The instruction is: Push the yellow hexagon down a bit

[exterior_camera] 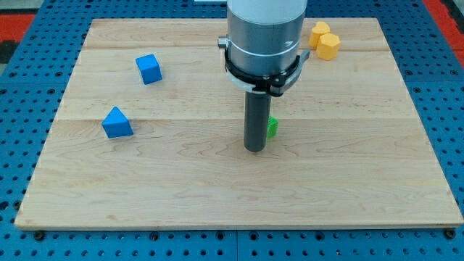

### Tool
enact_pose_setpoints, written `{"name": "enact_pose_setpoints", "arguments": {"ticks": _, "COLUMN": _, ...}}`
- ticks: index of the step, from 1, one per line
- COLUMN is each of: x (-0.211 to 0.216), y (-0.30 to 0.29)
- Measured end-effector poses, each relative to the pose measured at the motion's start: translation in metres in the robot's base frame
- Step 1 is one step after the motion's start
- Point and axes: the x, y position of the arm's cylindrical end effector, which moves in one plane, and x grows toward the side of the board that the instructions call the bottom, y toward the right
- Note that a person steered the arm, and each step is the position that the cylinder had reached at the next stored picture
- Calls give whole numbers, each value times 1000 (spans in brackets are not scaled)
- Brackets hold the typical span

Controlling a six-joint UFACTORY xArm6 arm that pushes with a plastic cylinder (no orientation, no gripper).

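My tip (pixel 254 148) is in the middle of the surface (pixel 181 181), touching a green block (pixel 272 127). The tool is just a rod and holds nothing. The yellow hexagon (pixel 328 46) sits far up, top right, touching another yellow block (pixel 319 31). I should go above the hexagon, then push gently down.

— What does the arm look like?
— A broad silver-grey metal cylinder, pale and smooth above, ringed lower down by a black clamp band with a small bracket on each side.
— And below that?
— A straight dark grey rod, narrower than the cylinder, ending flat at my tip (pixel 254 149).
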Motion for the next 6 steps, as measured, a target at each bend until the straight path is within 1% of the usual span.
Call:
{"name": "enact_pose_setpoints", "arguments": {"ticks": 1, "x": 32, "y": 64}}
{"name": "enact_pose_setpoints", "arguments": {"ticks": 2, "x": -22, "y": 167}}
{"name": "enact_pose_setpoints", "arguments": {"ticks": 4, "x": -188, "y": 209}}
{"name": "enact_pose_setpoints", "arguments": {"ticks": 5, "x": -264, "y": 212}}
{"name": "enact_pose_setpoints", "arguments": {"ticks": 6, "x": -265, "y": 171}}
